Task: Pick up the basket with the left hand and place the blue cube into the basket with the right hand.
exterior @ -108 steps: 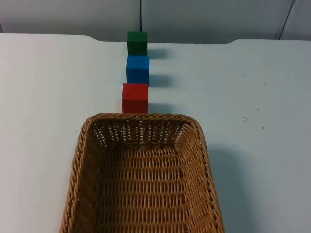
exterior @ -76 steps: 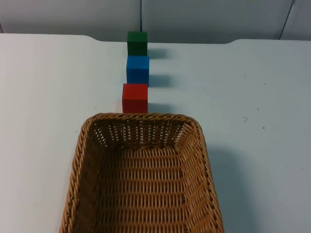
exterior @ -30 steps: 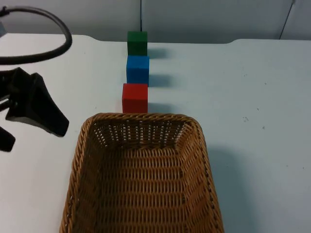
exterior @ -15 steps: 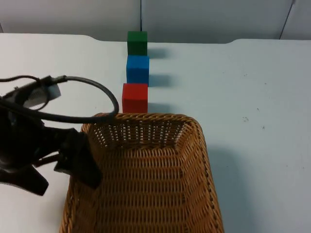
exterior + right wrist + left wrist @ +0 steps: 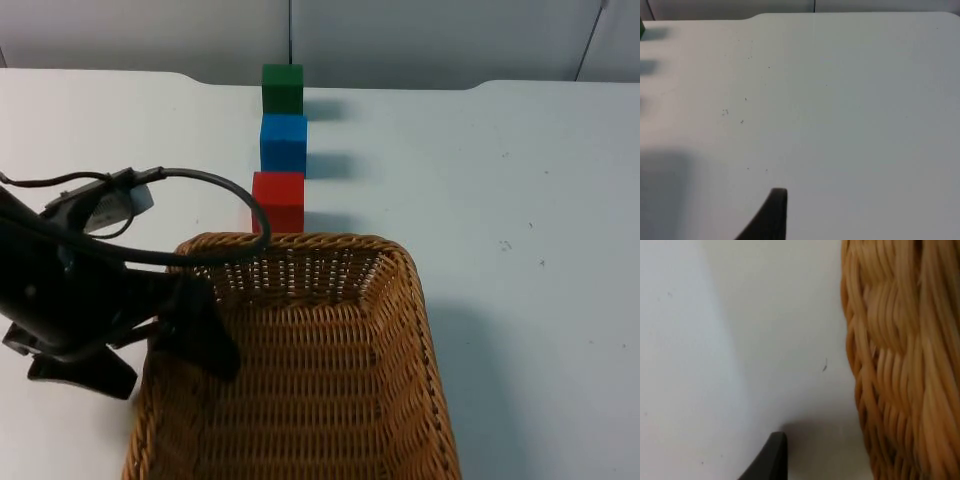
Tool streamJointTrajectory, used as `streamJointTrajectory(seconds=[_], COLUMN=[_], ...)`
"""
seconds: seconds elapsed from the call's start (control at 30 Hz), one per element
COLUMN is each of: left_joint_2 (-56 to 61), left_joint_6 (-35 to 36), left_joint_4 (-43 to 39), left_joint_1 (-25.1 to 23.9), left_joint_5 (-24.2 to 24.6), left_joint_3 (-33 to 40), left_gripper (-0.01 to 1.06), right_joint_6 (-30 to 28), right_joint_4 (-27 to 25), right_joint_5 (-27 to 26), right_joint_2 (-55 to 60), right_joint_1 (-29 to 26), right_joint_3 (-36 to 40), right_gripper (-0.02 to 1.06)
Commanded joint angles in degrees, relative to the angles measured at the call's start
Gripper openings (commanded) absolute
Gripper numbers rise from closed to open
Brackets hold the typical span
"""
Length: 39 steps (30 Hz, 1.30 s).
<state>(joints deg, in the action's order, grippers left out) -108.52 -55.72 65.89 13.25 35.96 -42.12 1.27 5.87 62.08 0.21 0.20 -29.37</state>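
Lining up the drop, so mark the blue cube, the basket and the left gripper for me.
blue cube (image 5: 284, 143): top view, its front face.
basket (image 5: 300, 241): top view, far rim.
left gripper (image 5: 165, 352): top view, midway between fingertips, straddling the basket's left rim.

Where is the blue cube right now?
In the top view the blue cube sits on the table between the green cube and red cube, beyond the basket.

— Legible text, labels, brands, numbers, signs?
— None. No faces of the cubes by the basket (image 5: 300, 400) carry markings; the table (image 5: 520, 200) bears only faint specks, nothing that reads as writing.
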Motion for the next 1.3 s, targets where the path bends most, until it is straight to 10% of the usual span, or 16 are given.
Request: streamJointTrajectory(seconds=[0.0, 0.7, 1.17, 1.27], left_joint_2=[-0.1, -0.1, -0.1, -0.1], left_joint_6=[-1.3, 3.7, 3.9, 3.9], left_joint_4=[1.4, -0.1, 2.0, 2.5], left_joint_1=[0.4, 0.5, 0.5, 0.5], left_joint_5=[0.5, -0.7, -0.7, -0.6], left_joint_3=[0.0, 0.2, 0.2, 0.2], left_gripper=[1.05, 0.96, 0.02, 0.00], right_joint_6=[0.2, 0.2, 0.2, 0.2], right_joint_4=[0.3, 0.3, 0.3, 0.3], right_joint_5=[-0.5, -0.5, -0.5, -0.5], right_joint_2=[-0.2, -0.2, -0.2, -0.2], right_joint_1=[-0.4, -0.4, -0.4, -0.4], right_joint_3=[0.3, 0.3, 0.3, 0.3], right_gripper=[1.04, 1.04, 1.04, 1.04])
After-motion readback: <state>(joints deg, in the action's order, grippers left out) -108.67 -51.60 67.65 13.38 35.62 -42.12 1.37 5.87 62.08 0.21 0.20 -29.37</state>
